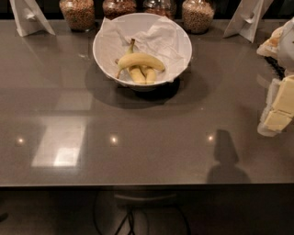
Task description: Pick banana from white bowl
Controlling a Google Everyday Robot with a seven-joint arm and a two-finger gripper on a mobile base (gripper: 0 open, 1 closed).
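The white bowl (106,46), lined with crumpled white paper, stands at the back middle of the grey table. The banana (140,60), long and curved, lies across the top of two shorter yellow bananas (136,75) inside the bowl, its stem pointing to the lower left. My gripper (277,114) shows at the right edge of the view, pale and cream-coloured, above the table. It is far to the right of the bowl and nearer the table's front, touching nothing.
Several glass jars of grains (77,13) line the table's back edge behind the bowl. White folded stands are at the back left (30,17) and back right (247,19). The table's front edge (138,185) runs across the lower view, with cables beneath.
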